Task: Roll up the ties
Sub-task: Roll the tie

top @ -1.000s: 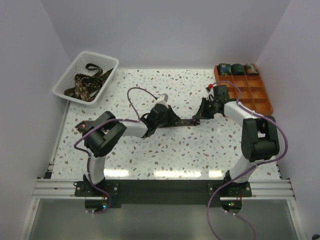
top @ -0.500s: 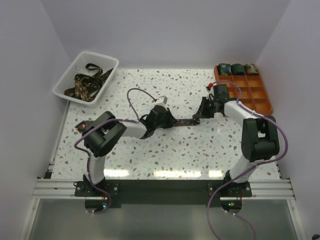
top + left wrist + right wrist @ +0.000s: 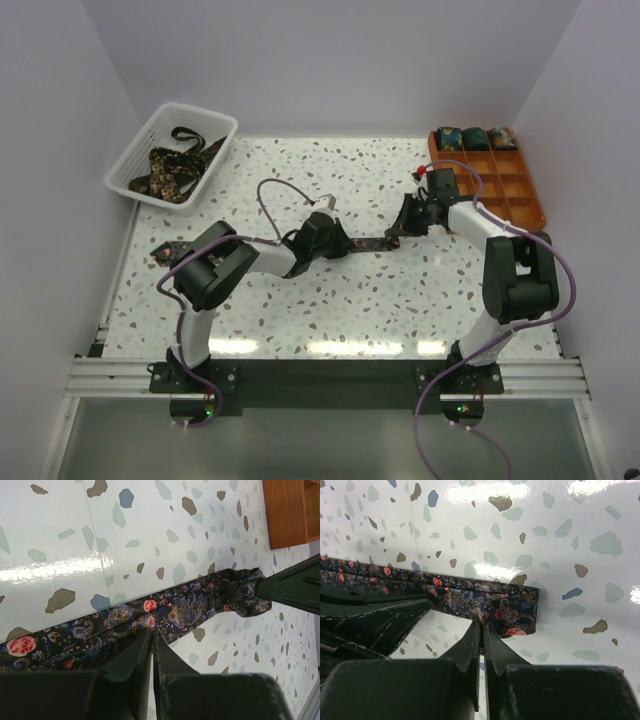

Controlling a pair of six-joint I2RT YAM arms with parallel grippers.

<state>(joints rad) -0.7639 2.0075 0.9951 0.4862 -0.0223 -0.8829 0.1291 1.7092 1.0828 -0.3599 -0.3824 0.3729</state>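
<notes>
One dark paisley tie [image 3: 370, 242] lies stretched across the middle of the table between my two grippers. My left gripper [image 3: 338, 243] is shut on it; in the left wrist view the jaws [image 3: 151, 632] pinch the near edge of the fabric [image 3: 180, 610]. My right gripper [image 3: 404, 228] is shut on the tie's folded end [image 3: 520, 611], its tips [image 3: 481, 623] biting the lower edge of the fold. More loose ties [image 3: 172, 168] lie heaped in the white basket [image 3: 128, 160]. Three rolled ties [image 3: 475, 137] fill the far row of the orange tray [image 3: 518, 190].
The basket stands at the far left corner and the tray at the far right, its corner showing in the left wrist view [image 3: 285, 510]. White walls close in the table on three sides. Each wrist view shows the other gripper close by [image 3: 370, 622].
My left jaws have closed a little further on the tie and the left arm has shifted slightly. The right arm and the tie's folded end have stayed put.
</notes>
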